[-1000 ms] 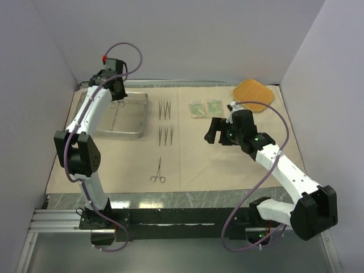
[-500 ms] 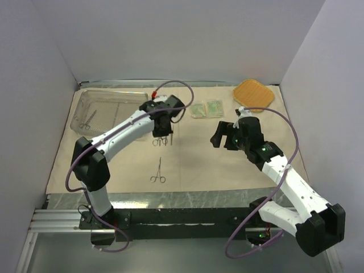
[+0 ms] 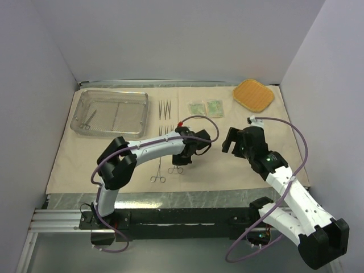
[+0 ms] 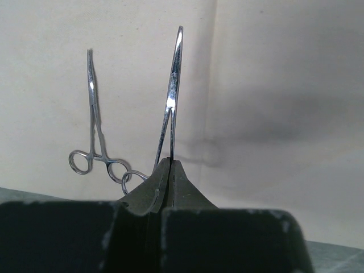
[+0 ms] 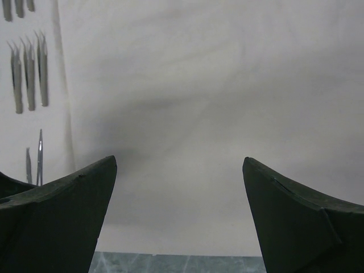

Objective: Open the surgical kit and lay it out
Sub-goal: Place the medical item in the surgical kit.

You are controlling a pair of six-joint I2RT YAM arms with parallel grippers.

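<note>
From above, the beige cloth (image 3: 239, 165) is seen spread flat over the desk (image 3: 187, 197). Its front edge stops just short of the desk's near edge. The mesh tray (image 3: 147, 114) is set at the back left corner of the cloth, and one pair of forceps (image 3: 88, 118) is seen inside it. The tweezers (image 3: 165, 108) are laid in rows just right of the tray. One packet (image 3: 197, 108) and a second packet (image 3: 214, 107) are placed side by side past them. The orange pad (image 3: 253, 95) is at the back right corner. Bare cloth is left along the right side and the front right.

From the left wrist, the left end effector (image 4: 168, 165) is seen pinched tight on the held forceps (image 4: 172, 96), gripped near the rings with the tips pointing away. The lying forceps (image 4: 94, 136) are flat on the cloth just to the left, not touching the held ones.

From the right wrist, the right end effector (image 5: 179, 165) is seen spread wide with nothing in it, over bare cloth. The cloth's front edge is seen just below it.
</note>
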